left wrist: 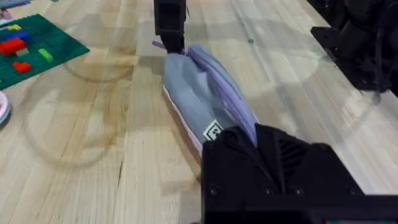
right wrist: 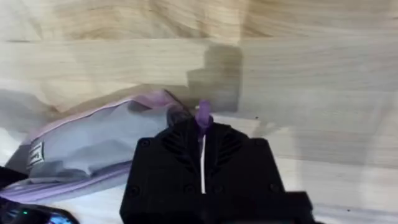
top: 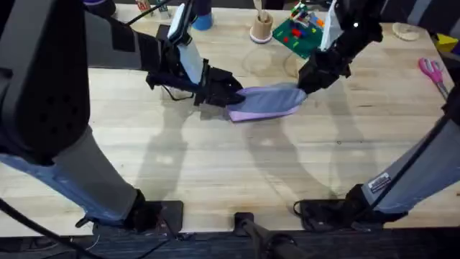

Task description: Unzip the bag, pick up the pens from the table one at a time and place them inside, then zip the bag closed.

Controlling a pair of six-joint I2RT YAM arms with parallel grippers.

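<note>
Lavender fabric marks the bag, lying mid-desk between our hands. Our left hand is clamped on its left end; our right hand pinches the purple zipper pull at the right end. Soft and light, it will slump, so we would hold both ends.

Lavender bag flat on table — ends pinched.

Robot lab workbench, butcher-block table, green brick baseplate, pink scissors, two mounted arms
</note>
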